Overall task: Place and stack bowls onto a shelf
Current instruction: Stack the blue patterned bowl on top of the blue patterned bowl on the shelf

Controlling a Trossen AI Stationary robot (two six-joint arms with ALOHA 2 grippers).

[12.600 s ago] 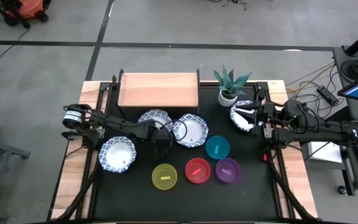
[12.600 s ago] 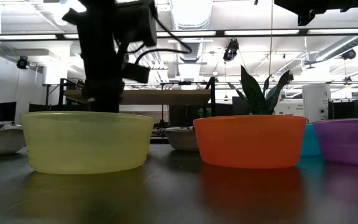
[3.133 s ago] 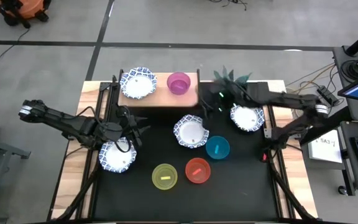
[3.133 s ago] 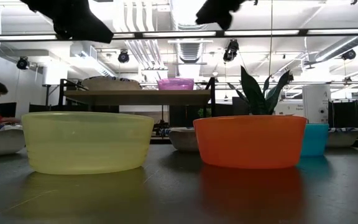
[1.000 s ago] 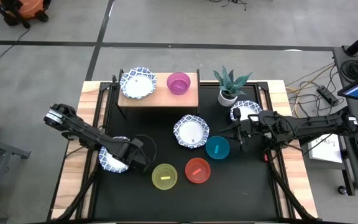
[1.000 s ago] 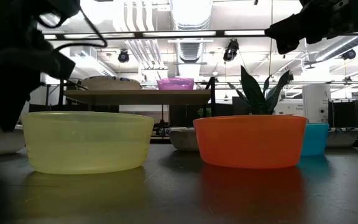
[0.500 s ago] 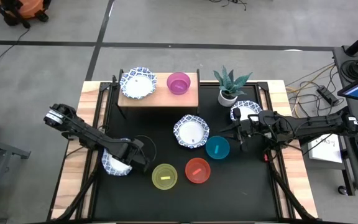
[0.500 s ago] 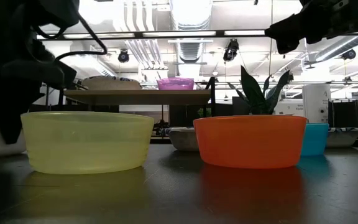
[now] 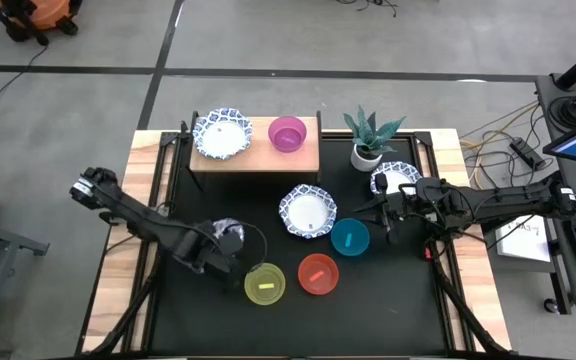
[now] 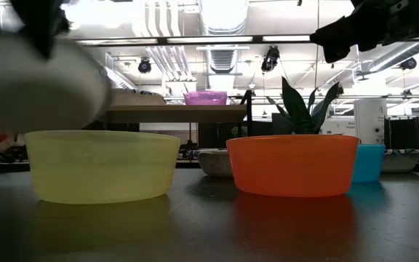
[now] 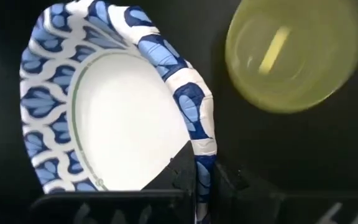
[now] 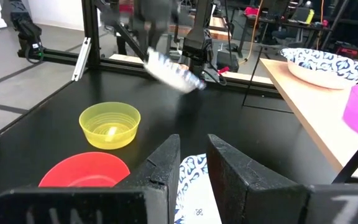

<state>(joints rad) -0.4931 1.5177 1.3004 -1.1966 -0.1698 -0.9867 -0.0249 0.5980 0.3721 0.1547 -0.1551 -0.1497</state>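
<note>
— Held by what, and where on the worktop?

— Pinched at the scalloped rim by the left gripper (image 11: pixel 204 180), one finger inside the wall, one outside. White bowl with blue pattern (image 9: pixel 226 236) lifted clear of the black top, tilted, toward the front-left part of the worktop, just beside the yellow bowl (image 9: pixel 265 284)

— Likely feel in the grip?

— Thin and light by the look, stiff enough to hang from one rim pinch, though glazed-looking and probably slick. Prone to swing or pivot between the fingers; best kept on that rim, well seated, with a slow carry

— Destination?

— The shelf (image 9: pixel 258 157) along the back edge, left of centre. Already carrying one patterned bowl (image 9: pixel 220 133) and the purple bowl (image 9: pixel 287 133). Nesting into the patterned one probably the aim; rims likely to chip or clack if dropped

— And the other arm?

— Right gripper (image 12: pixel 192 163) hanging near the right edge, fingers close together with a narrow gap, gripping nothing. Another patterned bowl (image 9: pixel 305 210) mid-table, a fourth (image 9: pixel 392 180) near the right edge beside the plant pot (image 9: pixel 367 156), teal bowl (image 9: pixel 349 238) and red bowl (image 9: pixel 317 273) toward the front
</note>
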